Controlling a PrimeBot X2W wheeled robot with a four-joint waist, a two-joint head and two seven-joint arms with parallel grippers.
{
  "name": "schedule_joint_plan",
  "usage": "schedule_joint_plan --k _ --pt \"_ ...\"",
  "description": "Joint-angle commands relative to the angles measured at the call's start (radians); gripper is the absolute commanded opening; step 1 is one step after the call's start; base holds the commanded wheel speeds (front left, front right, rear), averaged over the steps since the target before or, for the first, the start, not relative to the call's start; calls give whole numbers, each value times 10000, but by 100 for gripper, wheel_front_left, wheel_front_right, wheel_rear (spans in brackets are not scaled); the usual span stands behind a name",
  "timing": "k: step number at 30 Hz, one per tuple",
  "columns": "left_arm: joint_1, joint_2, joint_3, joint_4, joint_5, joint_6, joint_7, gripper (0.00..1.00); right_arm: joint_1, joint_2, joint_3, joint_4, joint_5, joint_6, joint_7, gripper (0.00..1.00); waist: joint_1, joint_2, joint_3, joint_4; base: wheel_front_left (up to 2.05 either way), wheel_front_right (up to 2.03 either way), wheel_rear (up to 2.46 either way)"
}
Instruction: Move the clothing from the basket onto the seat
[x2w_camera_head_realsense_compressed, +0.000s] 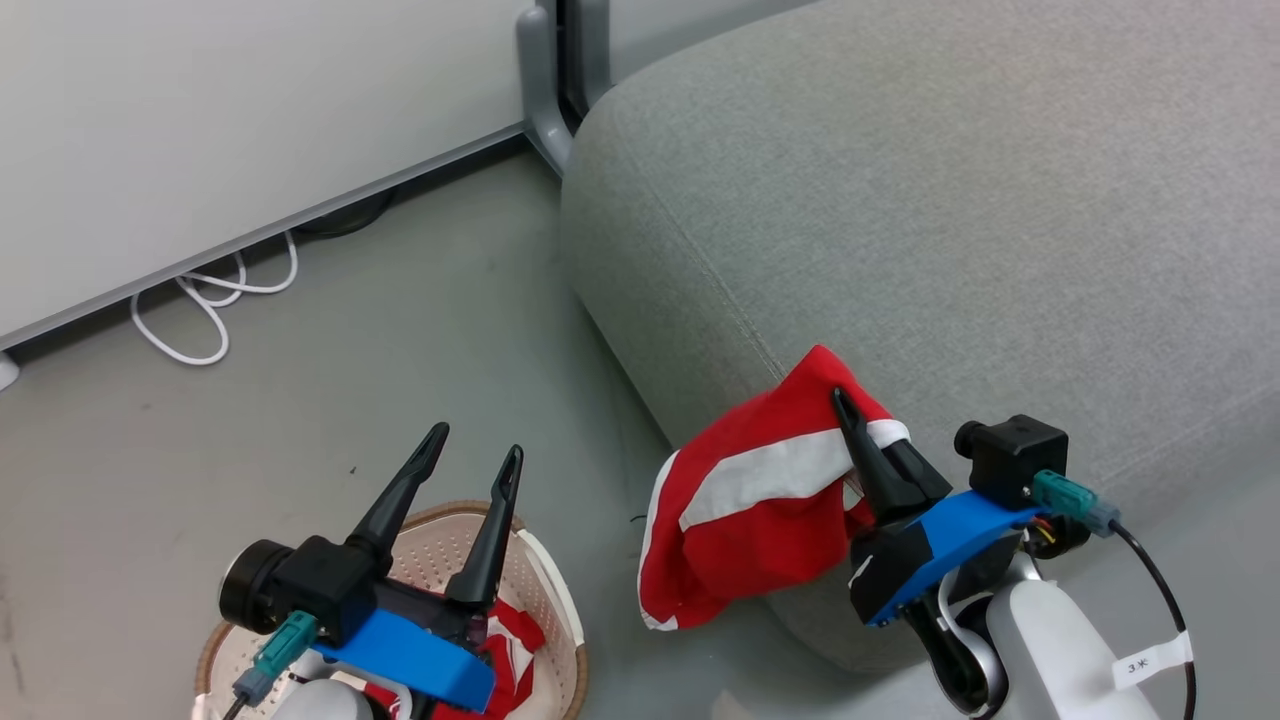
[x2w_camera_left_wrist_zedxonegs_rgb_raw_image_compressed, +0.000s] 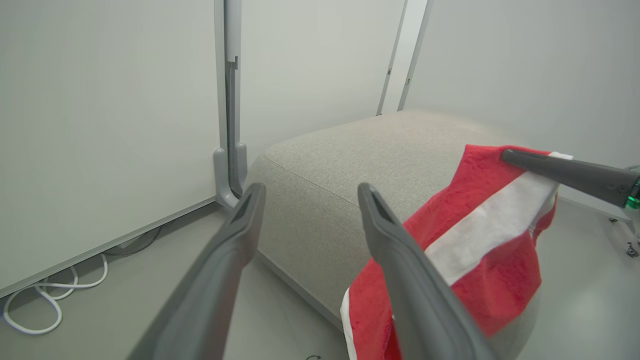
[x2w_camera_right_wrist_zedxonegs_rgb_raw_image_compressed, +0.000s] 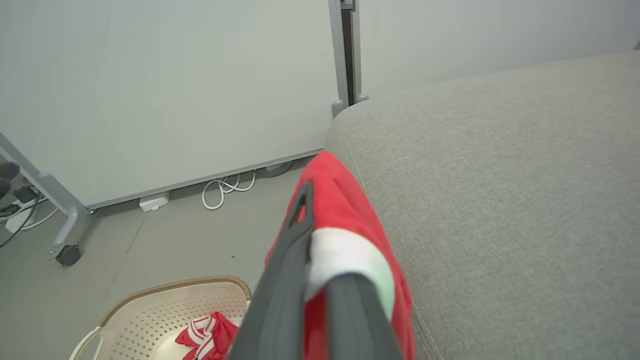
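One red garment (x2w_camera_head_realsense_compressed: 760, 510) with a white stripe hangs from my right gripper (x2w_camera_head_realsense_compressed: 850, 420), which is shut on it at the front edge of the grey seat (x2w_camera_head_realsense_compressed: 950, 220). The cloth drapes down the seat's side; in the right wrist view the same garment (x2w_camera_right_wrist_zedxonegs_rgb_raw_image_compressed: 345, 235) shows behind the fingers. A second red and white garment (x2w_camera_head_realsense_compressed: 510, 650) lies inside the cream basket (x2w_camera_head_realsense_compressed: 545, 580) on the floor at lower left, and shows in the basket (x2w_camera_right_wrist_zedxonegs_rgb_raw_image_compressed: 165, 305) in the right wrist view too. My left gripper (x2w_camera_head_realsense_compressed: 475, 455) hovers open above the basket, nothing between its fingers (x2w_camera_left_wrist_zedxonegs_rgb_raw_image_compressed: 395, 235).
A white cable (x2w_camera_head_realsense_compressed: 215, 290) loops on the grey floor along the pale wall. A grey post foot (x2w_camera_head_realsense_compressed: 545, 90) stands by the seat's back corner. A wheeled frame leg (x2w_camera_right_wrist_zedxonegs_rgb_raw_image_compressed: 65, 220) is at far left in the right wrist view.
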Motion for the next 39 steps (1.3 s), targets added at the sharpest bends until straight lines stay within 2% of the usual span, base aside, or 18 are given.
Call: schedule_joint_plan --k 1,9,14,21,28,32,39 --pt "-140 73 10 13 25 -11 -26 100 88 -12 16 29 66 5 -71 0 0 0 68 -121 0 0 0" --pt "-235 96 -41 -6 -74 -11 -27 100 -48 -12 26 205 184 5 -220 0 0 0 169 -259 0 0 0" --pt "-348 95 -127 -40 -101 -11 -28 100 -360 -13 -316 288 134 5 -288 0 0 0 349 -105 0 0 0" --pt "-589 86 -110 -229 -131 -12 -27 100 -1646 -13 -1543 255 -286 5 -134 0 0 0 790 267 0 0 0" --pt "-942 285 -63 -565 39 -12 -27 100 -3869 -29 -3425 188 -848 5 309 0 0 0 1709 635 0 0 0" --pt "-1240 409 -94 -816 169 -12 -28 100 -5131 -380 -4397 262 -1455 5 685 0 0 0 2367 900 0 0 0" --pt "-1690 715 -16 -1389 372 -12 -27 100 -7049 -1560 -5762 183 -1999 5 1282 0 0 0 3566 1270 0 0 0"
